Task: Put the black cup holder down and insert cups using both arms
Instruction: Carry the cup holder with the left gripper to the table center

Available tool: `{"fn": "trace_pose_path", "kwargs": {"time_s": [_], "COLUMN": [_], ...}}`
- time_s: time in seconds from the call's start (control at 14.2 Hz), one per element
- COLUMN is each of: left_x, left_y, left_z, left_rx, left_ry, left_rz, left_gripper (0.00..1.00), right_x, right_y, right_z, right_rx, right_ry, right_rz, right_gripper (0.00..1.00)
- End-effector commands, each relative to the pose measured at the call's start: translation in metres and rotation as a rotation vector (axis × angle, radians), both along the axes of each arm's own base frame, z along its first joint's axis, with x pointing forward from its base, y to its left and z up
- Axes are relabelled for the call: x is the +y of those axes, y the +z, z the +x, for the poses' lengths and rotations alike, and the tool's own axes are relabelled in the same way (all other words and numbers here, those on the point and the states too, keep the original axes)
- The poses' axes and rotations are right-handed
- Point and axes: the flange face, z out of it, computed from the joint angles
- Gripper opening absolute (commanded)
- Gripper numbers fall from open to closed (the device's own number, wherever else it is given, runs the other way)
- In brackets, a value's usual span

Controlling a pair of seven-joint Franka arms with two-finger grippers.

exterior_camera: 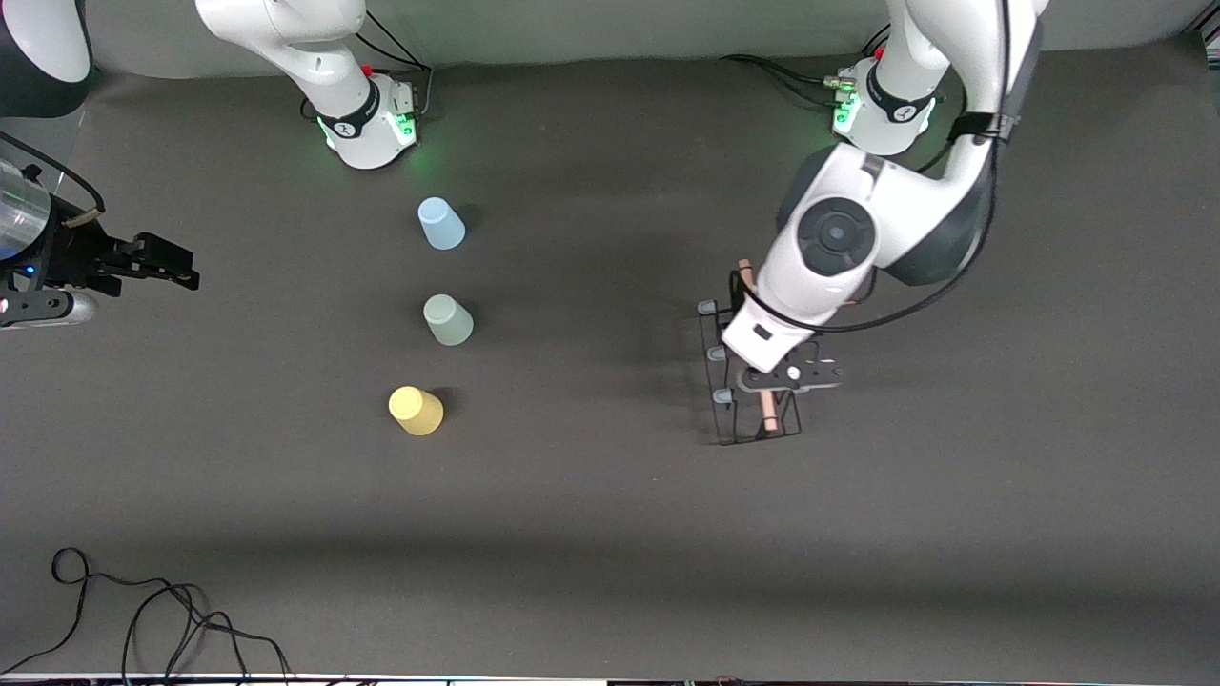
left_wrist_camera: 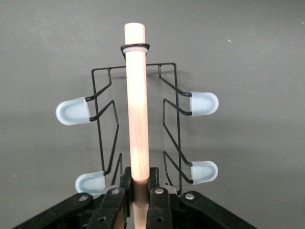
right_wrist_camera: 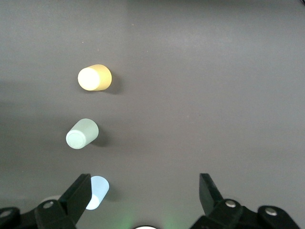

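Note:
The black cup holder (exterior_camera: 739,419) is toward the left arm's end of the table, with its wooden rod handle (left_wrist_camera: 136,105) on top and grey-capped pegs (left_wrist_camera: 205,103) at the sides. My left gripper (exterior_camera: 770,398) is shut on the rod, as the left wrist view (left_wrist_camera: 139,177) shows. I cannot tell whether the holder touches the table. The light blue cup (exterior_camera: 441,224), the grey-green cup (exterior_camera: 448,319) and the yellow cup (exterior_camera: 416,411) stand in a row, the yellow one nearest the front camera. My right gripper (exterior_camera: 186,274) waits open and empty, high up (right_wrist_camera: 143,183).
Loose black cables (exterior_camera: 143,619) lie at the table's near edge toward the right arm's end. The green-lit arm bases (exterior_camera: 367,129) stand along the table's edge farthest from the front camera.

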Motion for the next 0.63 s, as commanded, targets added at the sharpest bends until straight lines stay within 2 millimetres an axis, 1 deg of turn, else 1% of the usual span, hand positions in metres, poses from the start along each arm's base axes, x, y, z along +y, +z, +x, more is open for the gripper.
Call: {"fn": "trace_pose_path", "kwargs": {"time_s": [0.0, 0.14, 0.21, 0.28, 0.35, 0.42, 0.49, 0.56], "left_x": [-0.028, -0.039, -0.056, -0.066, -0.074, -0.08, -0.086, -0.091], "left_y": [0.0, -0.007, -0.01, -0.011, -0.01, -0.012, -0.017, -0.022], "left_z": [-0.014, -0.021, -0.03, -0.035, -0.039, -0.045, -0.05, -0.055], "left_rx": [-0.031, -0.026, -0.031, -0.041, -0.053, -0.05, -0.043, -0.038], "left_ry": [0.033, 0.021, 0.005, 0.029, 0.04, 0.032, 0.022, 0.011], "left_rz": [-0.018, -0.021, -0.032, -0.05, -0.061, -0.061, -0.057, -0.053], "left_gripper": [0.0, 0.0, 0.0, 0.0, 0.0, 0.0, 0.0, 0.0], "right_x": [0.001, 0.006, 0.011, 0.017, 0.033, 0.043, 0.047, 0.06], "right_y": [0.005, 0.007, 0.006, 0.005, 0.002, 0.0, -0.007, -0.014], "right_z": [-0.002, -0.003, -0.003, -0.003, -0.002, -0.002, -0.003, -0.005], "right_rx": [0.009, 0.006, 0.007, 0.011, 0.013, 0.015, 0.025, 0.032], "right_ry": [-0.019, -0.027, -0.046, -0.089, -0.117, -0.128, -0.146, -0.168], "right_rz": [0.008, 0.016, 0.018, 0.021, 0.03, 0.034, 0.031, 0.031], "right_gripper": [1.0, 1.0, 1.0, 1.0, 1.0, 1.0, 1.0, 1.0]}}
